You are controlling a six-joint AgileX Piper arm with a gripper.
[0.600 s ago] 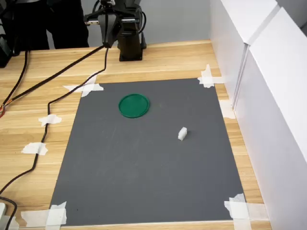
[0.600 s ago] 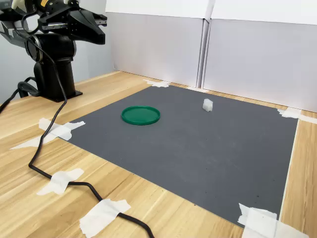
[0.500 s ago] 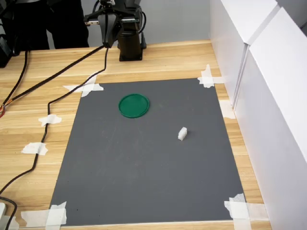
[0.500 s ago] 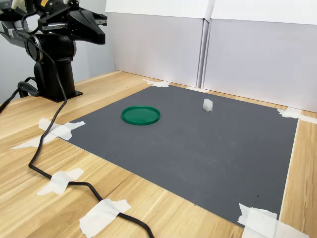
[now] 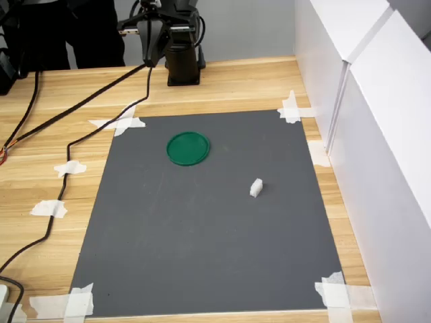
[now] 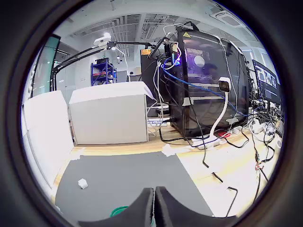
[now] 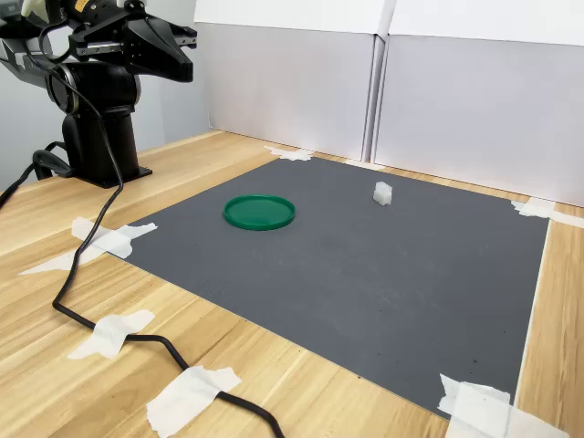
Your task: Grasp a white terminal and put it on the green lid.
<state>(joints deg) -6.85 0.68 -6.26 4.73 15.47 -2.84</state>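
Note:
The white terminal (image 5: 256,188) (image 7: 382,192) lies on the dark grey mat, right of and nearer than the green lid (image 5: 188,148) (image 7: 259,212) in the first exterior view. The two are well apart. My gripper (image 5: 153,60) (image 7: 187,55) hangs high over the wooden table beside the arm's base, far from both. In the wrist view my gripper (image 6: 154,208) has its fingers pressed together with nothing between them; the terminal (image 6: 83,183) shows small on the mat, and only an edge of the lid (image 6: 118,210) is seen.
The grey mat (image 5: 202,249) is taped to a wooden table at its corners. White panels (image 5: 377,134) wall off the first exterior view's right side. A black cable (image 5: 60,188) snakes along the mat's other side past tape pieces (image 5: 48,208). The arm's base (image 5: 183,64) stands behind the mat.

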